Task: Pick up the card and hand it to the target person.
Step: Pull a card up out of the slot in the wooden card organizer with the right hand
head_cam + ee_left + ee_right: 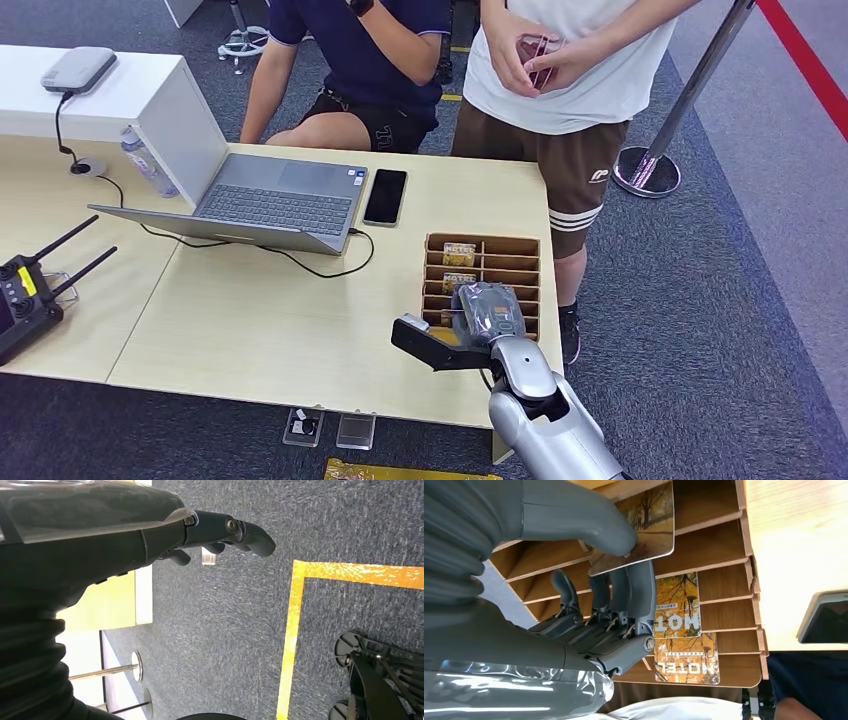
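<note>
A card (644, 525) printed with autumn trees is pinched between my right hand's thumb and the fingers under it, over the wooden card rack (719, 545). Two more cards (676, 605) marked HOTEL lie in slots further along. In the head view my right hand (487, 312) hovers over the near end of the rack (500, 243) at the table's right edge. A person in a white shirt (580, 60) stands just beyond the rack, both hands together at the chest. My left hand (220, 532) hangs over the carpet, fingers loosely extended, holding nothing.
A second person in a dark shirt (360, 60) sits behind the table. An open laptop (275, 205) with its cable, a phone (385, 196), a bottle (148, 162) and a remote controller (25, 295) lie on the table. A stanchion base (648, 170) stands on the right.
</note>
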You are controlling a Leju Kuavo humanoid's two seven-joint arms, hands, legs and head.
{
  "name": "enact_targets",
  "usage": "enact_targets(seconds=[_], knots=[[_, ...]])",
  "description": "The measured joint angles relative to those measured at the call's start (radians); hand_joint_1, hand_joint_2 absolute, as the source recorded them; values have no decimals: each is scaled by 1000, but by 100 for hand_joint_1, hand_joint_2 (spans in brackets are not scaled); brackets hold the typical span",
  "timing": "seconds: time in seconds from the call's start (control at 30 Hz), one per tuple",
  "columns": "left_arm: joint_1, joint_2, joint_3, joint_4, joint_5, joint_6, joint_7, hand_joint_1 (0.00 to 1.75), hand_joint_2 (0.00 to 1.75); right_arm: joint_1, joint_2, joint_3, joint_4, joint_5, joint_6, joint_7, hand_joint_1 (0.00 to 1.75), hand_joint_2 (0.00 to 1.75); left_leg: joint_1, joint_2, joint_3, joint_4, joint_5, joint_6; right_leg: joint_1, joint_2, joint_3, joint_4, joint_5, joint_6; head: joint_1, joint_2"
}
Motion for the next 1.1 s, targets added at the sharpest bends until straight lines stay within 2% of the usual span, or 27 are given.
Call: enact_targets(seconds=[0.03, 0.13, 0.17, 0.4, 0.67, 0.83, 1.1], knots=[[1, 1, -3, 0, -3, -6, -4, 0, 131, -1, 0, 0, 3, -1, -2, -1, 148, 175, 0, 0, 0, 0, 0, 0, 0, 0, 0, 0, 0, 0, 0, 0], [3, 2, -7, -1, -4, -9, -24, 0, 131, -1, -3, -1, 9, -4, -10, -2, 149, 175, 0, 0, 0, 0, 0, 0, 0, 0, 0, 0, 0, 0, 0, 0], [3, 2, -5, -1, -2, -4, -26, 0, 175, 0, -5, -1, 9, -5, -12, -2, 149, 175, 0, 0, 0, 0, 1, 0, 0, 0, 0, 0, 1, 0, 0, 0], [2, 3, -4, 2, -3, 6, 5, 0, 175, -3, -4, 6, 17, -7, -15, -7, 151, 175, 0, 0, 0, 0, 0, 0, 0, 0, 0, 0, 0, 0, 0, 0], [2, 0, 15, 5, 16, 14, 2, 0, 175, -4, -8, 6, 7, -42, -29, -25, 152, 175, 0, 0, 0, 0, 0, 0, 0, 0, 0, 0, 0, 0, 0, 0], [6, 2, 22, 5, 23, 11, 12, 0, 175, 5, -31, -13, -91, -92, -32, -40, 152, 175, 0, 0, -1, 0, 1, 0, 0, 0, -1, 0, 1, 0, 0, 0], [15, 3, 30, 7, 29, 13, 12, 0, 175, 0, -90, -46, -333, -149, -34, -60, 152, 175, 0, 0, -2, 1, 0, 0, 0, -1, -2, 1, 0, 0, 0, 0]])
